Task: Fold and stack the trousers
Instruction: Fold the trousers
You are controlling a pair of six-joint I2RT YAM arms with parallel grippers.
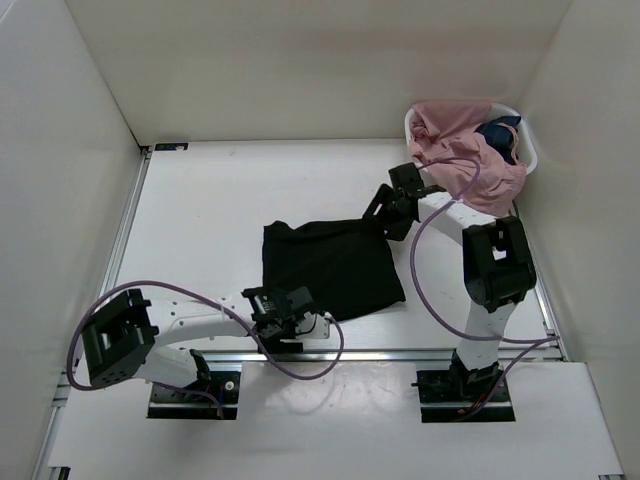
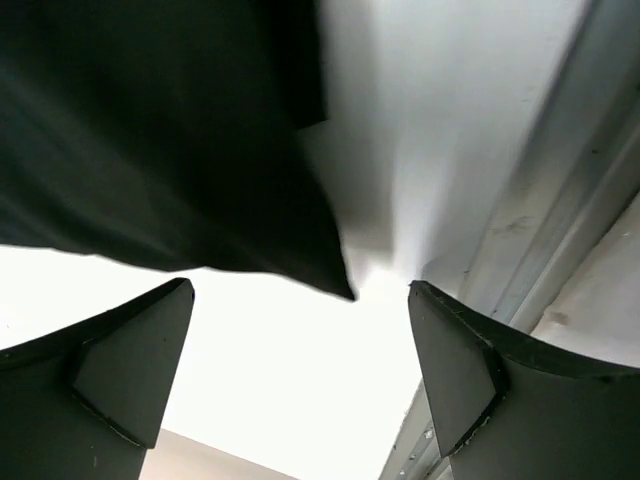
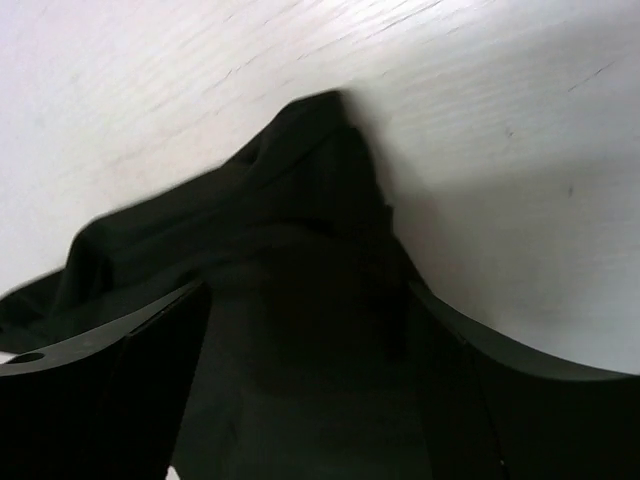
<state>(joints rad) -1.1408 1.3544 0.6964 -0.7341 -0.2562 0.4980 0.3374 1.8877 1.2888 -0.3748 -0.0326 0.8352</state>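
1. Black, matte cloth: the trousers lie folded into a rough square at the centre of the top view. They are flat on the white table, well apart from the basket in the upper right, which holds a pink garment.
2. The left gripper sits at the square's lower-left edge. In its wrist view the fingers stand wide apart with nothing between them. A pointed corner of cloth shows just beyond the fingertips, mid-frame, with the rail at the right.
3. The right gripper is at the square's upper-right corner. Its wrist view shows the jaws spread, straddling a bunched ridge of cloth that peaks in the upper middle. They are not pinched on it.
4. The fabric looks soft, light and limp. It will probably sag and drag rather than hold its shape, and the layers may slide over each other.
5. The best hold is likely at the corners or along a folded edge, pinching all layers together and lifting both sides evenly. A one-layer pinch would probably pull the fold open.
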